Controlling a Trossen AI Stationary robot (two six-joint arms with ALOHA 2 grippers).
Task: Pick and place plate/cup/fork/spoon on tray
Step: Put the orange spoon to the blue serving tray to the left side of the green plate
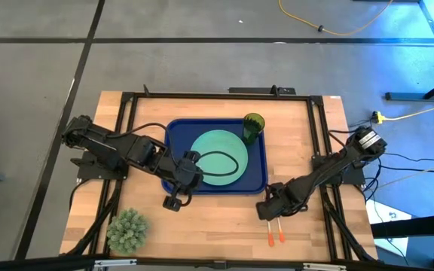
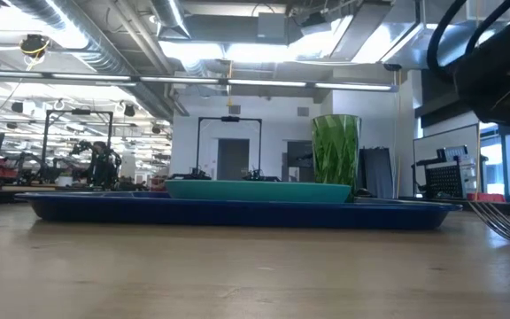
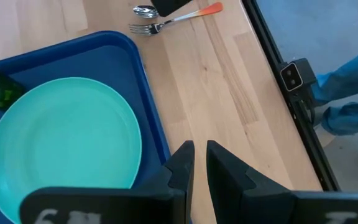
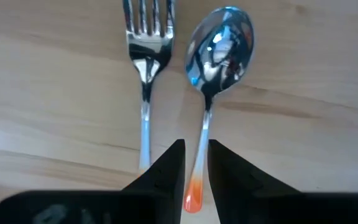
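The mint-green plate [image 1: 218, 156] lies on the dark blue tray [image 1: 173, 132] in mid-table. The olive-green cup [image 1: 253, 126] stands upright on the tray's far right corner. The fork [image 4: 145, 59] and spoon [image 4: 220, 46] lie side by side on the wood near the tray's near right corner, orange handle ends [image 1: 275, 238] toward the near edge. My right gripper [image 4: 196, 158] is down over the spoon's handle, fingers almost together. My left gripper [image 3: 197, 152] is shut and empty over the tray's near rim [image 3: 157, 137], left of its middle. My right gripper comes from above, pointing down, one finger on either side of the spoon's slim handle [image 4: 202, 152], just where the silver turns orange. The fingers lie across the handle. The spoon lies flat on the table beside the fork.
A spiky grey-green plant [image 1: 128, 229] stands at the near left corner. Black frame rails [image 1: 319, 135] run along the table's edges. A black cable loop [image 1: 228, 159] from the left arm hangs over the plate. Bare wood lies along the near side of the tray.
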